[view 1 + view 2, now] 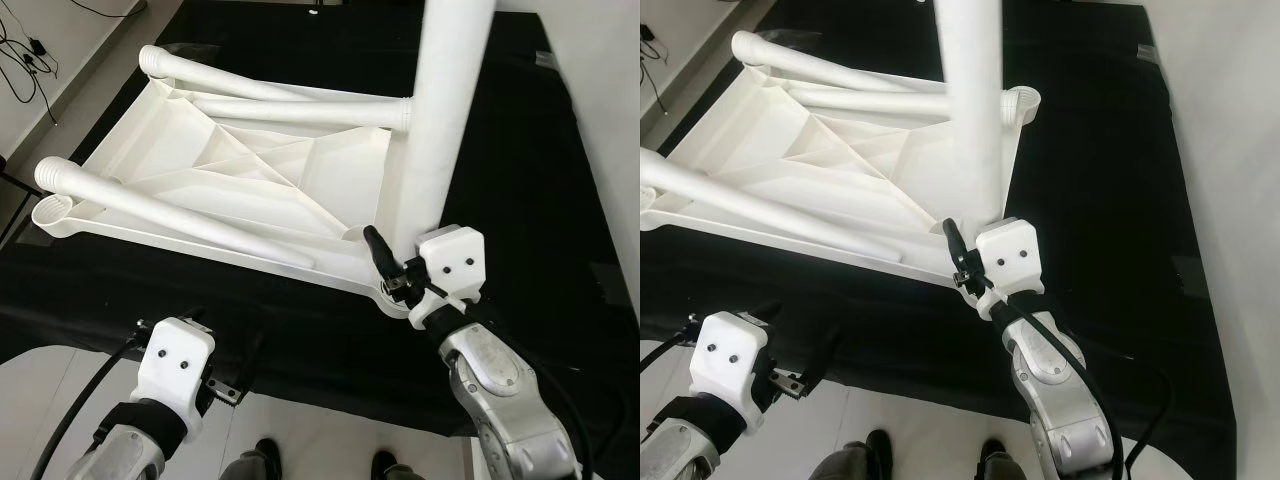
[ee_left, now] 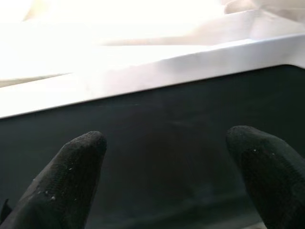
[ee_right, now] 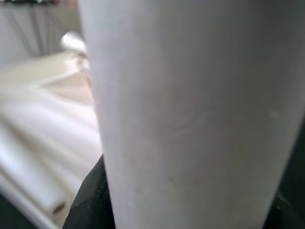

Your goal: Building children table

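The white tabletop [image 1: 250,175] lies upside down on a black cloth [image 1: 520,200] spread over a table, ribs showing, with two loose legs [image 1: 180,215] lying across its underside. A third leg [image 1: 440,110] stands upright at the tabletop's near right corner, and the right pincer [image 1: 400,262] is clenched around it low down, close to the socket; the right wrist view has the leg's white shaft hard against the black fingers [image 3: 88,200].

The step in hand looks to be seating this leg in its corner socket. To do it well, keep the shaft plumb over the socket before pressing or turning, since a tilted start could jam it (the grip so near the base gives good control of the foot but little of the top). Push along the leg's own axis, not sideways, or the light tabletop may skate on the cloth.

The left pincer [image 2: 167,176] hangs released, fingers apart, just short of the tabletop's near edge [image 2: 157,71] above the cloth. Pressing it onto that edge would steady the tabletop while the right arm works
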### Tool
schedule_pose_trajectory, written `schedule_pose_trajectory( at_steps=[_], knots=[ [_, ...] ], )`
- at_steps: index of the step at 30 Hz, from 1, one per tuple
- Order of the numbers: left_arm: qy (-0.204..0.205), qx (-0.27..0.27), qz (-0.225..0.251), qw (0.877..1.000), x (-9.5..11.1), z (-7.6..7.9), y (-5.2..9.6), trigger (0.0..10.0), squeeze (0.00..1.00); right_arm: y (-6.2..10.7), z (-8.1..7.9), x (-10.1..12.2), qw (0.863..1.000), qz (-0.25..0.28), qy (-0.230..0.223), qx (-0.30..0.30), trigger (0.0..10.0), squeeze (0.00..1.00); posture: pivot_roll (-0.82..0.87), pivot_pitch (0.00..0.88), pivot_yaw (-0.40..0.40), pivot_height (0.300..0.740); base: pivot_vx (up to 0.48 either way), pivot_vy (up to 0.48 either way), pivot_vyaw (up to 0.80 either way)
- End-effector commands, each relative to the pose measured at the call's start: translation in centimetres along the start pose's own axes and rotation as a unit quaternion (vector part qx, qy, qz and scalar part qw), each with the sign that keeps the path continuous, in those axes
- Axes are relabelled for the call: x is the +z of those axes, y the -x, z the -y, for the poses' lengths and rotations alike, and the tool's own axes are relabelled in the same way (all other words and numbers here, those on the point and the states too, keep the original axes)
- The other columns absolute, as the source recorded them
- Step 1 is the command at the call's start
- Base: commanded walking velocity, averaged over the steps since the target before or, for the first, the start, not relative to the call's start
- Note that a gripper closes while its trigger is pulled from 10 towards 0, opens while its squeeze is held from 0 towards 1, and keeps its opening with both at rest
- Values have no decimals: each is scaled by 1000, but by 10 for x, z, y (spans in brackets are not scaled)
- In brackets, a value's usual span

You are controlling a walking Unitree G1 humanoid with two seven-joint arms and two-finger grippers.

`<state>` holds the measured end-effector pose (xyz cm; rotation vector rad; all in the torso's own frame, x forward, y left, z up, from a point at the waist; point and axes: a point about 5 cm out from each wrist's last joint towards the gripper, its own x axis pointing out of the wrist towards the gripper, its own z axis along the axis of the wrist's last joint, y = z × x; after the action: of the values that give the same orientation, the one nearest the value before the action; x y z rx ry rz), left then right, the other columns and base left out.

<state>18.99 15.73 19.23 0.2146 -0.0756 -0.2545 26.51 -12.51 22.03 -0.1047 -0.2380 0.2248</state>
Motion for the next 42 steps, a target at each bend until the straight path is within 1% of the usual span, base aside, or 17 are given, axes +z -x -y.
schedule_pose_trajectory(
  at_steps=[1, 5, 8, 11, 13, 16, 17, 18, 21, 23, 25, 31, 33, 35, 37, 38, 42],
  knots=[
    [-7, 6, -17, 1000, -6, -9, -3, 10000, 0, 9, 12, -57, 987, -152, -49, -33, 10000, 0, 33, 360, 60, 740, 0, 0, 0],
    [-15, 3, 0, 1000, 0, -16, -16, 10000, 0, 2, 6, -50, 988, -124, -92, -7, 10000, 0, 22, 342, 63, 740, 0, 0, 0],
    [-15, -1, 8, 1000, 2, -16, -20, 10000, 0, 1, 3, -47, 988, -112, -100, 16, 10000, 0, 17, 338, 63, 740, 0, 0, 0],
    [-17, -5, 16, 1000, 5, -17, -25, 10000, 0, 1, -1, -43, 991, -95, -86, 47, 10000, 0, 13, 330, 62, 740, 0, 0, 0],
    [-17, -9, 27, 999, 10, -18, -31, 10000, 0, 2, -8, -38, 991, -71, -48, 103, 10000, 0, 8, 320, 64, 740, 0, 0, 0],
    [-16, -15, 33, 999, 12, -17, -35, 10000, 0, 3, -11, -37, 989, -65, -26, 133, 10000, 0, 5, 313, 66, 740, 0, 0, 0],
    [2, -44, 40, 998, 15, -11, -39, 10000, 0, 6, -21, -35, 969, -58, 19, 240, 10000, 0, 2, 297, 68, 740, 0, 0, 0],
    [2, -44, 40, 998, 15, -11, -39, 10000, 0, 6, -21, -35, 969, -58, 19, 240, 10000, 0, 2, 297, 68, 740, 0, 0, 0],
    [29, -114, 29, 993, 12, 5, -38, 10000, 0, 11, -28, -34, 936, -61, 44, 345, 10000, 0, 0, 288, 68, 740, 0, 0, 0],
    [35, -136, 24, 990, 10, 9, -37, 10000, 0, 12, -28, -34, 929, -61, 43, 362, 10000, 0, 1, 287, 68, 740, 0, 0, 0],
    [45, -236, -9, 971, 0, 32, -24, 10000, 0, 9, -22, -32, 914, -65, 35, 399, 10000, 0, -1, 285, 68, 740, 0, 0, 0],
    [41, -302, -39, 952, -10, 46, -9, 10000, 0, -1, -13, -29, 900, -61, 25, 430, 10000, 0, 6, 292, 68, 740, 0, 0, 0],
    [37, -301, -45, 952, -12, 45, -7, 10000, 0, -7, -9, -27, 897, -56, 13, 438, 10000, 0, 10, 296, 68, 740, 0, 0, 0],
    [23, -296, -54, 953, -15, 43, -4, 10000, 0, -14, -7, -24, 893, -47, -42, 447, 10000, 0, 14, 299, 63, 740, 0, 0, 0],
    [23, -296, -54, 953, -15, 43, -4, 10000, 0, -14, -7, -24, 893, -47, -42, 447, 10000, 0, 14, 299, 63, 740, 0, 0, 0],
    [16, -290, -56, 955, -16, 41, -2, 10000, 0, -15, -6, -22, 890, -39, -79, 447, 10000, 0, 21, 304, 60, 740, 0, 0, 0],
    [16, -290, -56, 955, -16, 41, -2, 10000, 0, -15, -6, -22, 890, -39, -79, 447, 10000, 0, 21, 304, 60, 740, 0, 0, 0]
  ],
)
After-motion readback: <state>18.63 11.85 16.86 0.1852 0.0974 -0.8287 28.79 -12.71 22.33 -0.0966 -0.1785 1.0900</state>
